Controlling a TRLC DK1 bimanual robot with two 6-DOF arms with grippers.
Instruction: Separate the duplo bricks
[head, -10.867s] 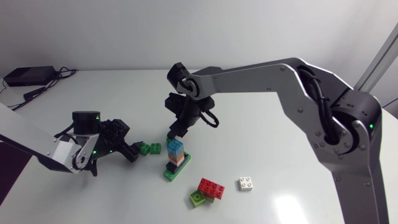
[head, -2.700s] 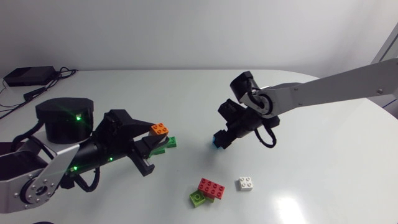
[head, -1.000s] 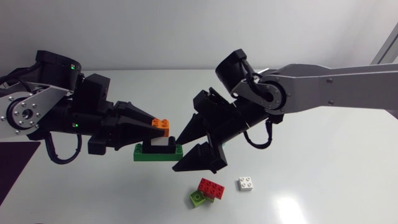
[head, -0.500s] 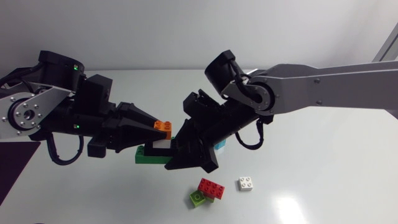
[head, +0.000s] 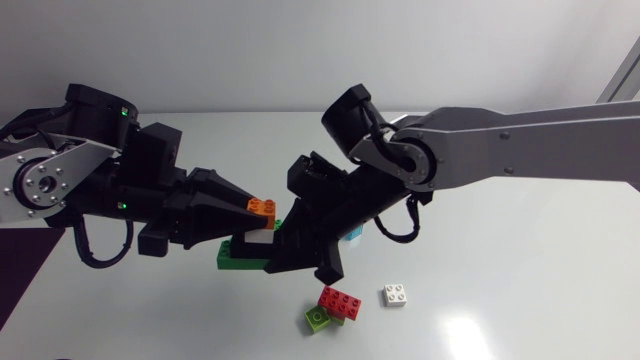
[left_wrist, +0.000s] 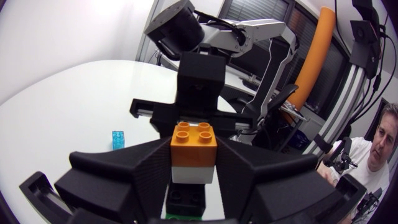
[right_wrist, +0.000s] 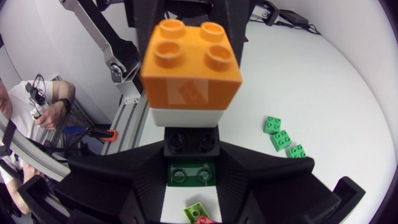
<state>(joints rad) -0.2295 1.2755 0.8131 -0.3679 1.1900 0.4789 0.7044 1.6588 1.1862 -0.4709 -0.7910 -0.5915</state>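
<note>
A small stack hangs above the table: orange brick (head: 262, 209) on top, then white (left_wrist: 193, 173), then black (right_wrist: 191, 142), on a long green base (head: 238, 257). My left gripper (head: 246, 214) comes from the left and is shut on the stack's upper part, its fingers (left_wrist: 134, 171) flanking the white and orange bricks. My right gripper (head: 291, 250) meets it from the right and is shut on the green base (right_wrist: 191, 174), one finger on each side. In the left wrist view the right gripper's body (left_wrist: 200, 87) stands just ahead of the stack.
On the table under the grippers lie a red brick (head: 340, 300) on a lime one (head: 318, 318), with a white brick (head: 396, 294) beside them. A light blue brick (head: 352, 237) lies behind my right arm. Small green bricks (right_wrist: 280, 138) lie further off.
My right gripper stood wide open beside the stack, then moved in to the left and closed on the green base. The left gripper kept its hold, hardly moving.
</note>
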